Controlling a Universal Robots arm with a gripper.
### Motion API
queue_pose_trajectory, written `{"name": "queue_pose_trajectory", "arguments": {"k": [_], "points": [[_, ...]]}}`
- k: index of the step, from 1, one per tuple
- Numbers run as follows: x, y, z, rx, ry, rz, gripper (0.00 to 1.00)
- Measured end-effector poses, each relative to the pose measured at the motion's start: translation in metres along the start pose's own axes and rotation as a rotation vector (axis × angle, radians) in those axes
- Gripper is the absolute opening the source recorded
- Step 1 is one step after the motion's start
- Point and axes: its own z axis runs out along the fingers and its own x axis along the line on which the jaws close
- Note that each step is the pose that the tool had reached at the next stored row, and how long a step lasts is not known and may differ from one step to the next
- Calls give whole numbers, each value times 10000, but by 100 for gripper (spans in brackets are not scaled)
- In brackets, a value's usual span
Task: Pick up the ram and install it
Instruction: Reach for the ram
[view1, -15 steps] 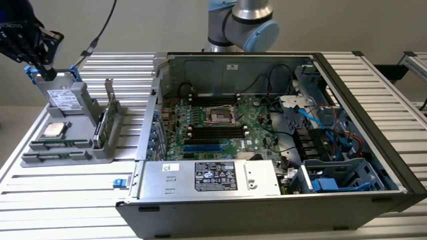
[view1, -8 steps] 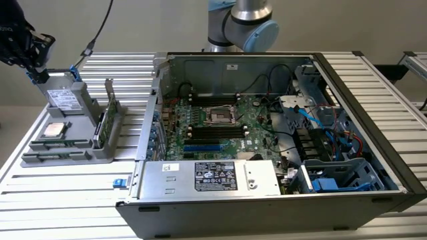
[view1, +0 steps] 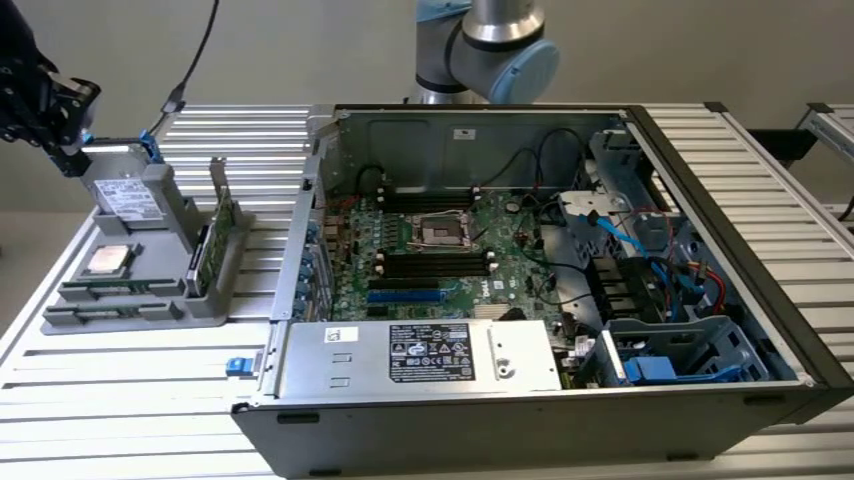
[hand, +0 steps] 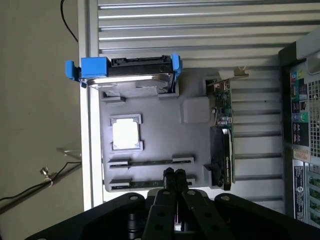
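Two ram sticks (hand: 150, 162) lie edge-up in slots of the grey holder tray (hand: 195, 150), one beside the other (hand: 142, 183); in the exterior view they sit at the tray's near end (view1: 114, 291). My gripper (hand: 174, 174) hangs well above the tray with its fingers pressed together and nothing between them. The exterior view has the gripper (view1: 63, 155) high at the far left, over the hard drive (view1: 123, 195). The open computer case (view1: 721, 200) shows the motherboard with black memory slots (view1: 434, 262).
The tray also carries a hard drive with blue brackets (hand: 127, 75), a CPU (hand: 125, 135) and an upright green expansion card with a metal bracket (hand: 222, 135). Inside the case are a power supply (view1: 420, 352), cables (view1: 641, 250) and a drive cage (view1: 681, 350).
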Motion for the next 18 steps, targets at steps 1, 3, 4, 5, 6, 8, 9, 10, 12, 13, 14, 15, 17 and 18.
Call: {"name": "queue_pose_trajectory", "arguments": {"k": [1,3,4,5,6,8,9,10,12,13,14,15,17,18], "points": [[0,-33,3,-44,3,-1,10],[-3,-88,16,-106,6,-5,10],[-4,-113,26,-133,8,-7,10],[-5,-140,37,-159,10,-12,10],[-6,-164,49,-183,12,-15,10],[-9,-211,78,-224,21,-22,10],[-10,-231,91,-237,28,-25,10],[-10,-248,103,-247,38,-27,10],[-12,-264,120,-249,73,-32,10],[-11,-267,124,-247,97,-33,10],[-11,-267,126,-246,127,-31,10],[-10,-267,129,-245,151,-32,10],[-11,-268,132,-242,209,-39,10],[-11,-267,133,-236,235,-50,10]]}}
